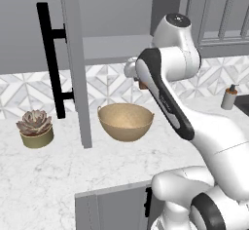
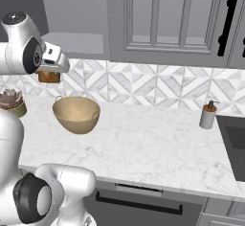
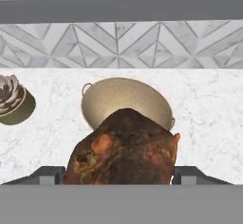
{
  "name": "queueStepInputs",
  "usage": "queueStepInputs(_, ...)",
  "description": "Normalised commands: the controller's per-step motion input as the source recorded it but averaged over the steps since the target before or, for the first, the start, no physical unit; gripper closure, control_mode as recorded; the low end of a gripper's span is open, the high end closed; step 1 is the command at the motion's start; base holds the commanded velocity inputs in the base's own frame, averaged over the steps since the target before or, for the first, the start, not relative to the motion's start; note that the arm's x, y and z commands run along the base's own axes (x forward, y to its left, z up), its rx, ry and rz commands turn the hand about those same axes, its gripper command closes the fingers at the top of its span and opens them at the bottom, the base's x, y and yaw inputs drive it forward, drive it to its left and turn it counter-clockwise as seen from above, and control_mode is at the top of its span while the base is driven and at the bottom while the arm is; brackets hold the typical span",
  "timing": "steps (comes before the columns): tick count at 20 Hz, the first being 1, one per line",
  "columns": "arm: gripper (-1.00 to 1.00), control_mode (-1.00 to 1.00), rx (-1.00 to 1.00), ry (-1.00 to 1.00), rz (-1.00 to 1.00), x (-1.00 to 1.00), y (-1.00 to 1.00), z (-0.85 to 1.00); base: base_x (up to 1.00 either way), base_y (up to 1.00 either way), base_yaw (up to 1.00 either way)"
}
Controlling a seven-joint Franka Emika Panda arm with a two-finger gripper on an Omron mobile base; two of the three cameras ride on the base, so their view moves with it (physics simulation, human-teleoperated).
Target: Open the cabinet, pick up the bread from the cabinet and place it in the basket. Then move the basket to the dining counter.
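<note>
Left base view: the arm rises from the lower right, elbow bent, forearm reaching toward the wall above the basket (image 1: 126, 122). The cabinet (image 1: 75, 63) door stands open, its black handle (image 1: 51, 61) facing out. A potted succulent (image 1: 34, 129) sits to the left.

Right base view: the gripper (image 2: 49, 75) holds the bread (image 2: 49, 76) above and left of the basket (image 2: 76, 114).

Hand view: the 2 fingers (image 3: 46, 174), spread wide, clamp the bread (image 3: 124, 149) over the basket (image 3: 126, 102) on the counter (image 3: 209, 109).

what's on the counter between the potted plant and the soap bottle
The basket sits between the plant and the soap bottle in the right base view; from basket to bottle the counter is bare.
</note>
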Motion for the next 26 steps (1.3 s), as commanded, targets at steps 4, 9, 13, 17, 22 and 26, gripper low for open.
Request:
queueStepInputs(4,1.0,-1.0,0.0,0.2,0.03,-0.13,0.0,-1.0,0.0,0.0,0.0)
queueStepInputs(9,1.0,-1.0,0.0,0.09,0.0,0.62,0.0,-0.98,0.0,0.0,0.0)
queueStepInputs(13,1.0,-1.0,0.0,0.03,0.0,0.58,0.04,-0.95,0.0,0.0,0.0)
queueStepInputs(17,1.0,-1.0,0.0,0.0,0.0,0.59,0.07,-0.55,0.0,0.0,0.0)
queueStepInputs(22,1.0,-1.0,0.0,0.0,0.0,0.55,0.06,-0.35,0.0,0.0,0.0)
queueStepInputs(26,1.0,-1.0,0.0,0.01,0.0,0.6,0.02,-0.29,0.0,0.0,0.0)
